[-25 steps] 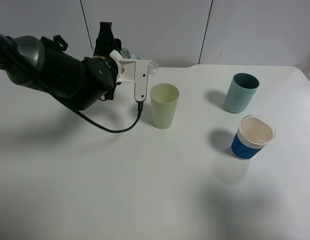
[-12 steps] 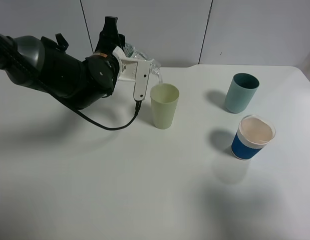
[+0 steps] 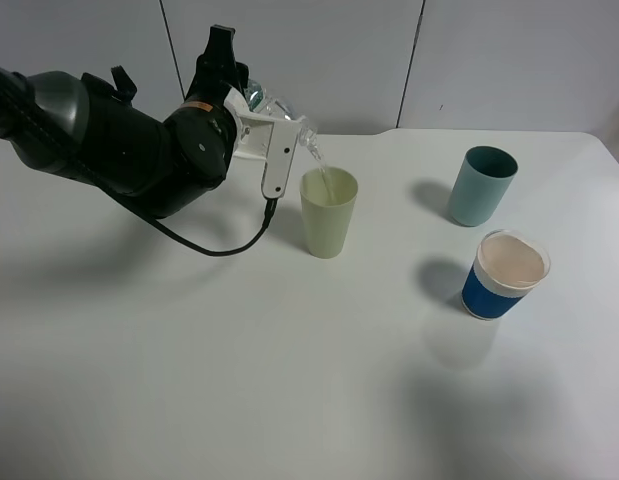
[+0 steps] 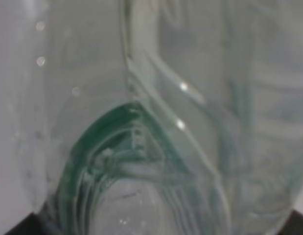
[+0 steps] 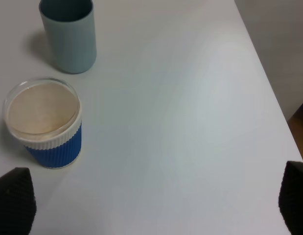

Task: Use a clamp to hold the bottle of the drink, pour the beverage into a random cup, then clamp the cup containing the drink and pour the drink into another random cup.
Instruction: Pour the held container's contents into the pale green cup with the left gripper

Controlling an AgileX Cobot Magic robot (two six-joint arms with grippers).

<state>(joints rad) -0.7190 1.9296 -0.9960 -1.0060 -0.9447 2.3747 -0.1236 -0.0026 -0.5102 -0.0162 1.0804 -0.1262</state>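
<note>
My left gripper (image 3: 272, 122), on the bulky black arm with white jaw parts, is shut on the clear bottle (image 3: 292, 113) and holds it tipped mouth-down over the pale yellow-green cup (image 3: 328, 220). A thin stream of clear beverage (image 3: 323, 172) runs from the bottle's mouth into that cup. The bottle (image 4: 156, 147) fills the left wrist view, blurred, with green label edges showing. My right gripper (image 5: 153, 210) is open and empty, with its dark fingertips (image 5: 14, 198) at the frame's corners over bare table. It does not show in the exterior high view.
A teal tumbler (image 3: 481, 185) stands at the back right, also in the right wrist view (image 5: 68, 36). A blue-banded white cup (image 3: 504, 275) stands in front of it, also in the right wrist view (image 5: 46, 122). The white table's right edge (image 5: 268, 88) is close by.
My left gripper has tipped the bottle further toward the yellow-green cup, and liquid now streams from its mouth into the cup. The cups have not moved.
</note>
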